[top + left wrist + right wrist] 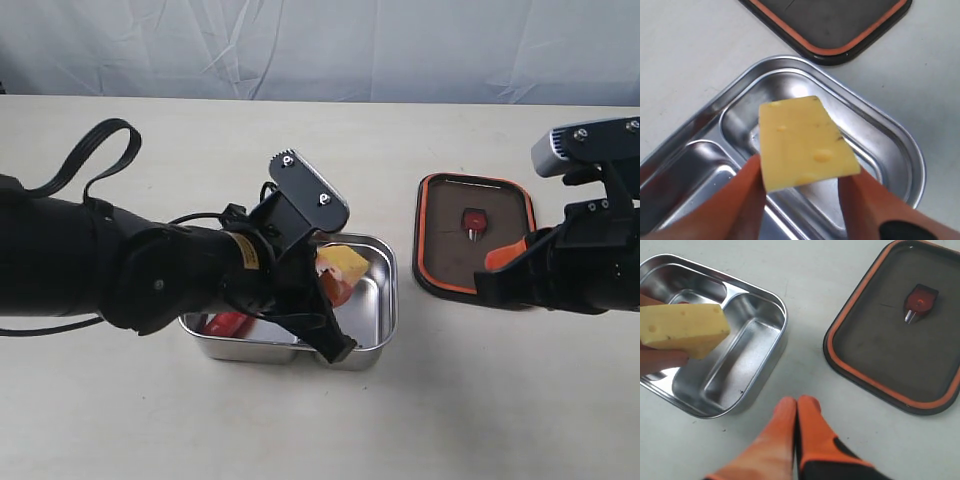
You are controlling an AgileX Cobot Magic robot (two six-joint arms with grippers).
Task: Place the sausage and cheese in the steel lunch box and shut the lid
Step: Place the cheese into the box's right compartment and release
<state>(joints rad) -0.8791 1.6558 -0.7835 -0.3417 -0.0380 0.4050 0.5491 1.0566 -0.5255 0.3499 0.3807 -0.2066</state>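
One cheese pinched in left hand, over lunch box.

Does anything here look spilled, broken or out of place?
Nothing stands out. The left gripper holds the cheese over the steel lunch box, and the lid lies flat on the table beside it, orange seal showing. No spills.

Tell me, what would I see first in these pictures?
The yellow cheese, pinched in the left gripper over the shiny box. Next, the dark lid with its orange seal, lying flat on the table beside the box, with the right gripper shut near it.
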